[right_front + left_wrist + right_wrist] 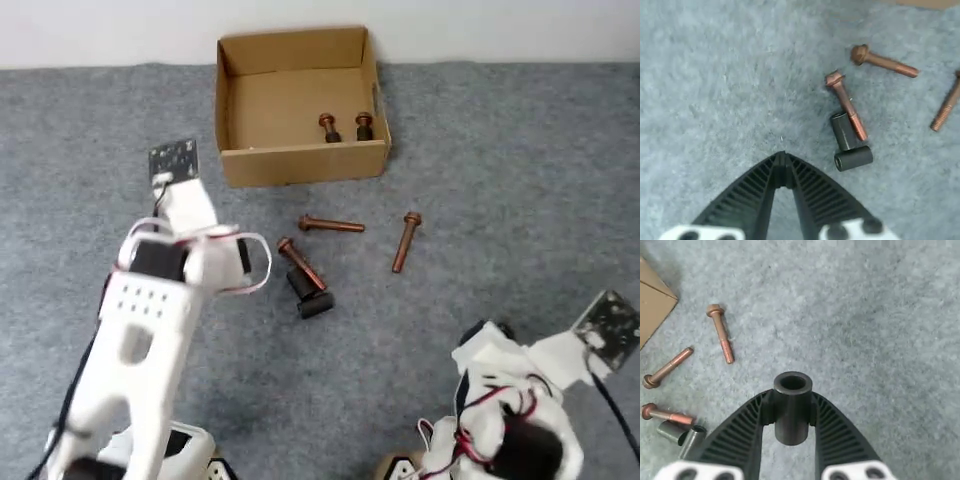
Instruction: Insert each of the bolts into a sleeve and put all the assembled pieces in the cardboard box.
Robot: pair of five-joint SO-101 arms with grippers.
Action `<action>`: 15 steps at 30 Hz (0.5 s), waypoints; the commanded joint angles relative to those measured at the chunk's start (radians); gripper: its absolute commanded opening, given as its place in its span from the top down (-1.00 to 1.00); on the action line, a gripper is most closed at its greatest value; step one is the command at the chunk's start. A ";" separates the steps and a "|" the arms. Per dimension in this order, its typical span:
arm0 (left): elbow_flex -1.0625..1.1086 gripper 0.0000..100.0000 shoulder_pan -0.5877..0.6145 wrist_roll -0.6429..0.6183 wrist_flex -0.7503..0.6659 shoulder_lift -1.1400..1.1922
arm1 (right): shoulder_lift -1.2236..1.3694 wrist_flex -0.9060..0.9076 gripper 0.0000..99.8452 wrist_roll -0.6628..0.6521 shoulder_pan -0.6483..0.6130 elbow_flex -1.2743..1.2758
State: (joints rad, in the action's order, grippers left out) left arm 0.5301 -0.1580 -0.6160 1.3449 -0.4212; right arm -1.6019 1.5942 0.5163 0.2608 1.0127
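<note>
My right gripper [792,399] is shut on a black sleeve [792,415], held upright above the grey carpet with its bore showing. My left gripper [783,157] is shut with nothing in it, a short way from two black sleeves [843,131] [853,158] lying on the carpet. One copper bolt [846,105] lies against the first sleeve. Two more loose bolts [330,226] [406,242] lie in front of the cardboard box [300,165]. Inside the box stand two assembled pieces [328,127] [364,126].
The left arm [150,300] stands left of the parts and the right arm [510,410] at the near right. Grey carpet [500,200] covers the table. A white wall runs behind the box.
</note>
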 commanded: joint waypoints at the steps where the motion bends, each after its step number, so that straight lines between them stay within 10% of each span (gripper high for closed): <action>1: -0.142 0.99 -0.009 -0.023 0.041 0.144 | -0.088 -0.036 0.98 -0.023 0.008 0.015; 15: -0.638 0.65 -0.109 -0.110 0.176 0.680 | -0.160 -0.044 0.98 -0.023 0.008 0.037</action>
State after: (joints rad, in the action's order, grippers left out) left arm 0.0084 -0.2286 -0.7158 1.5044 0.2048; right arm -1.7599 1.5758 0.5040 0.2608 1.0541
